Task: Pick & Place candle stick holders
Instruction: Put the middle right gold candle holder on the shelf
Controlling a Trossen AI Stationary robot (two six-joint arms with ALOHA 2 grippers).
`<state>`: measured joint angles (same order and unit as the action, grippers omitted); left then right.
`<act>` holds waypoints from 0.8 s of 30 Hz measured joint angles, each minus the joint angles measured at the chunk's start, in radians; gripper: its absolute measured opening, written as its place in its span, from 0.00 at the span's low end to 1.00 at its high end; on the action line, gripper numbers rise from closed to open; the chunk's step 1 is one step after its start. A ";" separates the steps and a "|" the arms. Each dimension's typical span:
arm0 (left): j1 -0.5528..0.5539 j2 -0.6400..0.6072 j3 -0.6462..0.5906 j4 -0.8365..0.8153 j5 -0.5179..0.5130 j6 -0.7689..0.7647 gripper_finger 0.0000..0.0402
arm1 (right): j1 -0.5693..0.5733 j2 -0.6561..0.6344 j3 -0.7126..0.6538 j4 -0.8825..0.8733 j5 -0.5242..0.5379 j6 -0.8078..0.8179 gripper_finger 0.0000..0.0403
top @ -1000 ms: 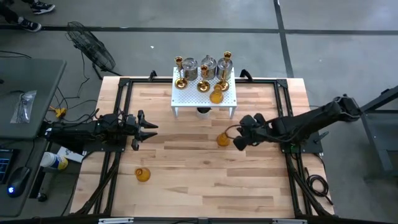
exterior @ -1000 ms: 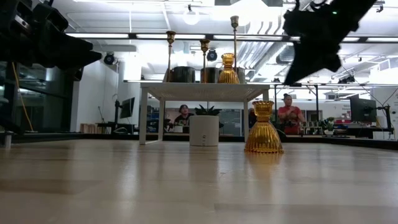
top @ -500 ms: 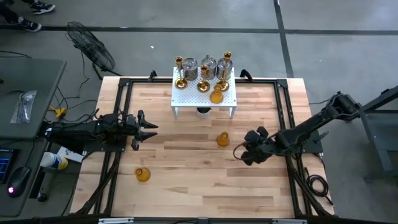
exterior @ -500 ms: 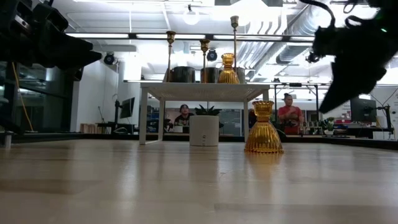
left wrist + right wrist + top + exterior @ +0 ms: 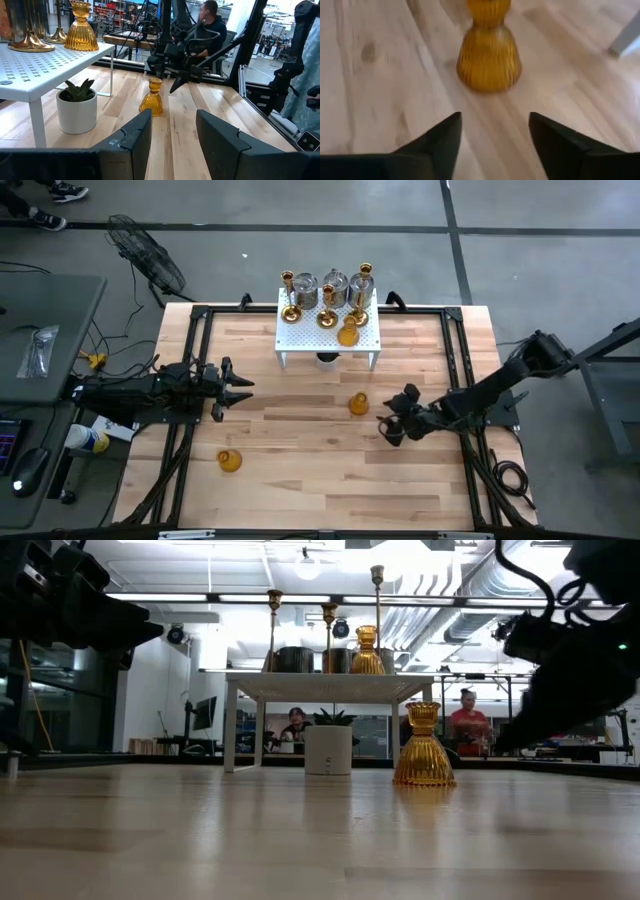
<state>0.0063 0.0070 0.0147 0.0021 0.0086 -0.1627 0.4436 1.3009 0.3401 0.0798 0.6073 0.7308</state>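
Observation:
An amber candle stick holder [image 5: 358, 404] stands upright on its wide base in the middle of the table. It also shows in the right wrist view [image 5: 488, 55] and the low view [image 5: 423, 747]. My right gripper [image 5: 392, 426] is open just to its right and nearer the front edge, fingers pointing at it, apart from it. A second amber holder [image 5: 229, 461] rests on the table at the near left. My left gripper [image 5: 238, 386] waits open at the left side. Gold candlesticks [image 5: 289, 298], silvery jars [image 5: 334, 285] and one amber holder [image 5: 348, 335] stand on the white rack [image 5: 300, 338].
The white perforated rack [image 5: 320, 685] stands on legs at the table's far middle, with a small potted plant [image 5: 76, 107] under it. Black frame rails [image 5: 455, 380] run along the table's sides. People sit in the room beyond the table.
My right gripper has drawn back from beside the standing amber holder, moving toward the table's near edge and coming down lower over the table. The holder has stayed upright where it was.

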 joint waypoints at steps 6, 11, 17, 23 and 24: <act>0.000 0.000 0.000 0.000 0.000 0.000 0.38 | -0.050 0.132 -0.014 0.276 0.032 -0.093 0.76; 0.000 0.000 0.000 0.000 0.000 0.000 0.38 | -0.084 0.271 -0.014 0.516 0.031 -0.161 0.83; 0.000 0.000 0.000 0.000 0.000 0.000 0.38 | -0.093 0.406 -0.013 0.763 0.043 -0.225 0.84; 0.000 0.000 0.000 0.000 0.000 0.000 0.38 | -0.099 0.477 -0.011 0.906 0.075 -0.284 0.84; 0.000 0.000 0.000 0.000 0.000 0.000 0.38 | -0.104 0.484 -0.010 0.925 0.075 -0.293 0.84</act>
<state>0.0059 0.0067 0.0147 0.0021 0.0086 -0.1627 0.3400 1.7847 0.3297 1.0049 0.6819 0.4376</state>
